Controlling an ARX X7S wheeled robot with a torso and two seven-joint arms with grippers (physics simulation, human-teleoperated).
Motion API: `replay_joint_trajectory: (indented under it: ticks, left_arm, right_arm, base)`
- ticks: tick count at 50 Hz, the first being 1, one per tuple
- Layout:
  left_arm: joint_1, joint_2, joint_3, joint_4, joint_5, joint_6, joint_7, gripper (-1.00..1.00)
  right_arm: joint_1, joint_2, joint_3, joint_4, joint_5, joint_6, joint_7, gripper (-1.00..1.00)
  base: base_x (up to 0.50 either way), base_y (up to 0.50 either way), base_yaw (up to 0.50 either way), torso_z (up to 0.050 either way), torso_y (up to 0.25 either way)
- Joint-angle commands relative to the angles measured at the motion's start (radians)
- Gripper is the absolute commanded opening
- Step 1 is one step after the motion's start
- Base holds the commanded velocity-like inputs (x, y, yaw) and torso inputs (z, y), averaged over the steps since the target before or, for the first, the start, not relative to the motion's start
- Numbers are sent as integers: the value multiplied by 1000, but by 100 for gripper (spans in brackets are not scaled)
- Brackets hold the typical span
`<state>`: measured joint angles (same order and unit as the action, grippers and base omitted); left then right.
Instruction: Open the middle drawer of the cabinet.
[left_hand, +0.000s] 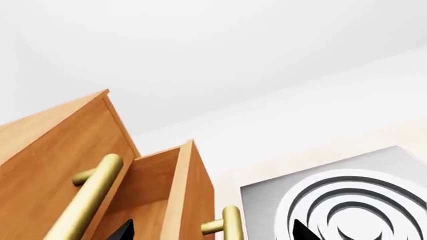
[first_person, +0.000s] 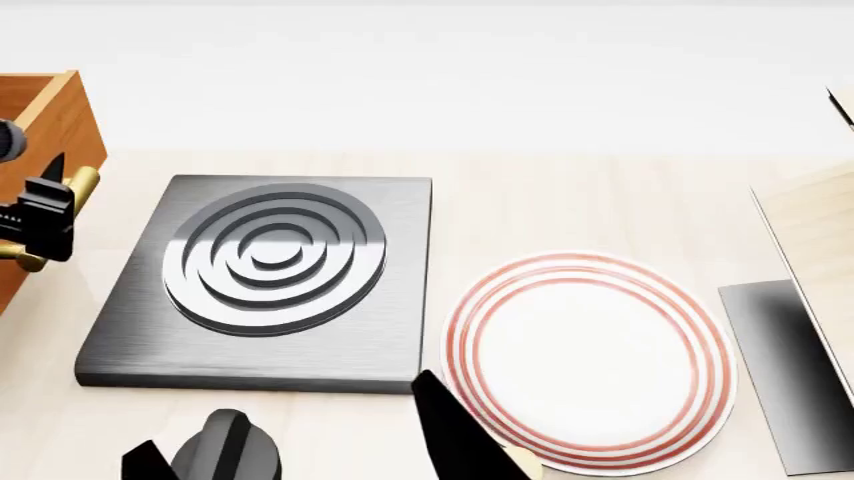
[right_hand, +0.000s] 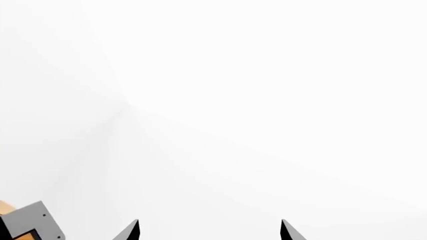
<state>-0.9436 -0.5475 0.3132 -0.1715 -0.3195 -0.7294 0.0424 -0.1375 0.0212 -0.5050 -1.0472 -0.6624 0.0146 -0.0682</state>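
Cabinet: the cabinet (first_person: 40, 130) stands at the far left edge of the head view, orange-brown wood, only its right corner in frame; it sits on the pale table (first_person: 587, 200) just left of the hob (first_person: 274, 280).
Middle drawer: in the left wrist view the middle drawer (left_hand: 177, 195) stands out from the cabinet front, an open-topped wooden box with paler rim edges, its inner walls in sight; its brass bar handle (left_hand: 230, 225) sits on the front panel near the hob's corner.
Drawer above: the flat front (left_hand: 47, 165) beside it carries a longer-looking brass bar (left_hand: 90, 197) on a short post.
Left gripper: the left gripper (first_person: 47, 215) is at the cabinet's front edge in the head view, black fingers against a brass handle; in its own wrist view two dark tips (left_hand: 123, 230) show far apart, one inside the drawer box, one over the hob. The jaws look spread.
Right gripper: the right gripper (right_hand: 208, 231) shows two black fingertips (right_hand: 130, 230) set wide apart with nothing between them, facing a blank white wall.
Hob: grey brushed slab with raised concentric rings.
Plate: a white plate (first_person: 587, 360) with red rim rings lies right of the hob.
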Motion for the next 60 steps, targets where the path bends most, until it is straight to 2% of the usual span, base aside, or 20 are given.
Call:
replay_joint_trajectory:
  ticks: [1,20,60]
  left_arm:
    - [-31,27,-6,-36,7,-27,41,100]
    - [-71,37,27,-92,26,-58,42,100]
    - [-92,61,47,-236,43,13,56,100]
  right_arm:
    - [2,-21,24,0,-18,-3,-23,100]
    - [1,-21,25,0,-14,0,-25,100]
    - [2,-21,17,0,-20,13,-30,100]
  base:
    - [0,0,0,0,0]
    - [0,0,0,0,0]
    - [0,0,0,0,0]
